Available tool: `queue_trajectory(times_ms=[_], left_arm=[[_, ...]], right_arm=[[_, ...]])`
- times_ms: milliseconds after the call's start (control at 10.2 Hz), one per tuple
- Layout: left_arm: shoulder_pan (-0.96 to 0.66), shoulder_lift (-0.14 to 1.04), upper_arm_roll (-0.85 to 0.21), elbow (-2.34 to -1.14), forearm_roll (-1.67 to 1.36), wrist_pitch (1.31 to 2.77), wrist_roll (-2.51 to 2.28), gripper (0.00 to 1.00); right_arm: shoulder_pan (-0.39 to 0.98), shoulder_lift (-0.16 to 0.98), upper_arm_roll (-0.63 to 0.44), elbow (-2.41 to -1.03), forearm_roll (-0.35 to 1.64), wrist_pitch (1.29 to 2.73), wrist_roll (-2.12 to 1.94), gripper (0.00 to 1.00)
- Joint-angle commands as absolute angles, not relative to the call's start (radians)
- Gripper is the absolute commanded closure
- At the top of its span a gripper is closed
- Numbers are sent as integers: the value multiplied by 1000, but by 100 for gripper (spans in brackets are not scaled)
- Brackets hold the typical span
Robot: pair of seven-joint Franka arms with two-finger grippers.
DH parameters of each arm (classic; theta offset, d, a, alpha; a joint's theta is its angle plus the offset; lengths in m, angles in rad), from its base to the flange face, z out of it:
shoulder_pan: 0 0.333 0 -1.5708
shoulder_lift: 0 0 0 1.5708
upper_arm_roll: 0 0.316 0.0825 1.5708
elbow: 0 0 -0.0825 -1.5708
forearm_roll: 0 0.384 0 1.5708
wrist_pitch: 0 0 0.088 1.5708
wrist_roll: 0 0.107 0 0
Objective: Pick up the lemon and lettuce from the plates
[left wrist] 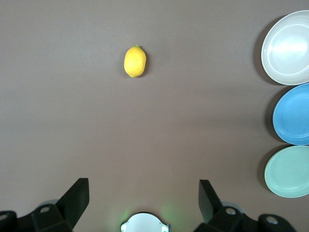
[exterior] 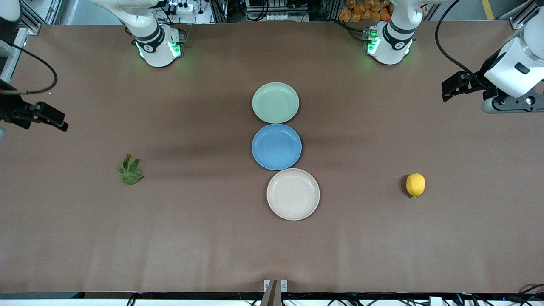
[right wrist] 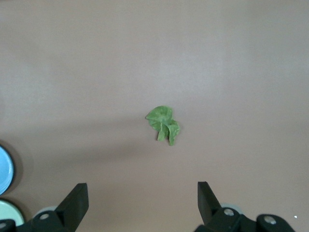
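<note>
Both grippers hang above the table with jaws spread wide and nothing in them: the left gripper (exterior: 452,87) over the left arm's end, the right gripper (exterior: 51,119) over the right arm's end.

On the bare table (exterior: 204,238) toward the left arm's end lies the lemon (exterior: 415,185), a small bright yellow oval with a pointed tip. Toward the right arm's end, also on bare table, lies the lettuce (exterior: 130,170), a dark green crumpled leaf with wavy edges. Both sit well apart from the three plates lined up in the middle: green plate (exterior: 275,102) farthest from the front camera, blue plate (exterior: 276,146) between, beige plate (exterior: 293,194) nearest. All three are empty.

From the left wrist, the lemon (left wrist: 134,61) shows a tiny green nub at one tip. From the right wrist, the lettuce (right wrist: 163,125) reads as several folded lobes.
</note>
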State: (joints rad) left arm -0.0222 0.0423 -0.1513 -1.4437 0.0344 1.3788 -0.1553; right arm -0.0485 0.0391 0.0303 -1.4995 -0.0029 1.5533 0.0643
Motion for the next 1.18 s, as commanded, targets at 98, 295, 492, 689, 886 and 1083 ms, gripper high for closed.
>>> queue_trajectory(times_ms=[98,295,492,689,886,1083], left_arm=[[-17,43,-150,-1417,21,1463,-132,0],[-14,43,-152,-1417,18,1488,-132,0],[-14,43,-152,-1419,11,1502,-132,0],[-15,43,-153,-1419,9,1502,-132,0],[-15,43,-153,-1419,9,1502,-132,0],[-15,43,-153,-1417,11,1502,-130,0]], right_arm=[[-58,-24,29,-1499,46,1473,49,0],[-60,-50,28,-1491,46,1463,51,0],[-58,-61,11,-1489,49,1450,49,0],[-58,-66,11,-1489,49,1437,49,0],[-57,-67,11,-1489,49,1431,49,0],[-57,-67,11,-1489,49,1431,51,0]])
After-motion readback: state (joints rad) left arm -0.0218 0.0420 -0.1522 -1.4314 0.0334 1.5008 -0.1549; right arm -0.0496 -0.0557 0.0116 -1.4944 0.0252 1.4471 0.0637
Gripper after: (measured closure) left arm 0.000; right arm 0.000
